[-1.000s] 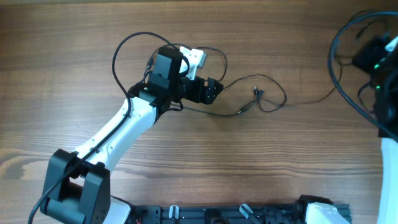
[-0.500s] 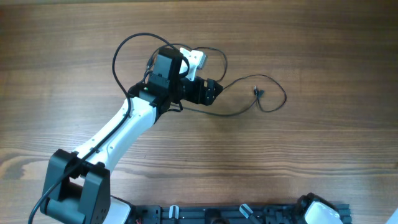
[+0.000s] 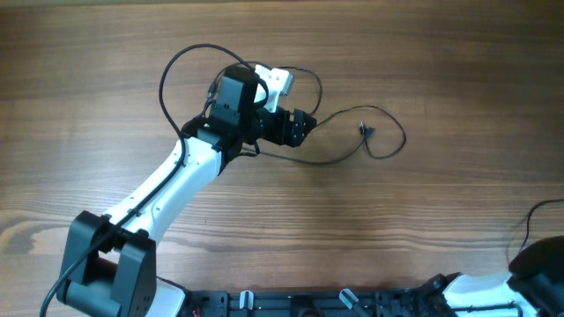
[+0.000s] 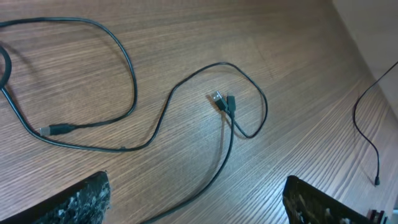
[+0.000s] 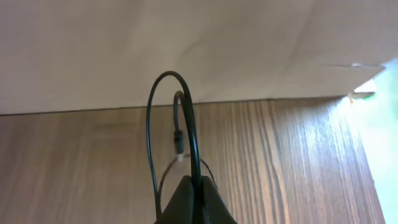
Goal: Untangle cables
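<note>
One thin black cable lies in loose curves on the wooden table, its plug inside a small loop. My left gripper hovers just left of it, open. In the left wrist view the cable runs between my open left gripper, with two plug ends touching ahead and another plug at the left. My right gripper is shut on a second black cable, which arches above the fingers with its plug hanging. The right arm sits at the bottom right corner.
The white camera housing of the left wrist is above a cable loop. A further cable strand with a plug hangs at the right edge of the left wrist view. A pale wall stands behind the table's far edge.
My right arm has swung from the top right corner to the bottom right corner, carrying one cable off the table's middle. The left arm and the remaining cable have not moved.
</note>
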{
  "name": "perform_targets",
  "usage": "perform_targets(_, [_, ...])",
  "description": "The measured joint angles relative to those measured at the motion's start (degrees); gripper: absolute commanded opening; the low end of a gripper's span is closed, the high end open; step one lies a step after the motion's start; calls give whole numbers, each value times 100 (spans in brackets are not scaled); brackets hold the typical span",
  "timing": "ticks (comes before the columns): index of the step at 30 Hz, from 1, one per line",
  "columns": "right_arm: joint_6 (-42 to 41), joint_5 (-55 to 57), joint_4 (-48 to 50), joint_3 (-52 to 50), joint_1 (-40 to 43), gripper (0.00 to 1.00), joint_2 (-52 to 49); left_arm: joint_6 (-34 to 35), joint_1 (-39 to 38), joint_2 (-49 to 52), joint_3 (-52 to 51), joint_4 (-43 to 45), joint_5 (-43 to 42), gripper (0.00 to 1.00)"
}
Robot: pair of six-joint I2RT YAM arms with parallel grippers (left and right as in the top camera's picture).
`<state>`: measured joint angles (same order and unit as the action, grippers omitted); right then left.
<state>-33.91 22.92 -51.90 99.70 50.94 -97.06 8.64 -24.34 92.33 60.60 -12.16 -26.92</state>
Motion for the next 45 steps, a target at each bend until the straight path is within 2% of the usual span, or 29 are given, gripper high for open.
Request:
perform_targets(4, [-127,-2,-170,-24,22,4,-297,0,0,2,0,24,0,91])
perform_targets(11, [-540,-295,-79,-999,83,4,-859,-103,0,2,0,46,0,91])
perform_targets(16, [-575,-452,-17,-1303,157,4,-898,-186,0,2,0,85,0,90])
perform_targets(20, [-577,-621,-7,-1475,678,4,-898,-249,0,2,0,90,0,90])
perform_targets(25, [-577,-708,98,-1482,813,4,-898,-256,0,2,0,87,0,90])
perform_targets(26, [-577,-721,107,-1482,813,17,-898,-256,0,2,0,90,0,91])
perform_targets(27, [-577,-739,122,-1482,813,19,-898,-256,0,2,0,87,0,90])
perform_targets(28, [-605,-752,136,-1482,813,27,-898,-256,0,2,0,87,0,90])
perform_targets(29, [-597,-756,136,-1482,813,85,-898,-256,0,2,0,87,0,91])
perform_targets(30, [-605,-780,136,-1482,813,97,-898,-256,0,2,0,87,0,91])
perform_targets(31, [-638,-813,138,-1482,813,100,-898,-256,0,2,0,87,0,93])
perform_targets(34, [-636,-946,188,-1482,815,100,-898,-258,0,2,0,87,0,96])
perform_targets(40, [68,-2188,516,-1482,787,100,-839,-264,0,2,0,85,26,100])
perform_targets(43, [127,-2387,356,-1482,656,100,-243,-354,2,2,0,85,369,100])
perform_targets(45, [146,-2422,173,-1482,450,100,546,-385,42,2,0,90,529,100])
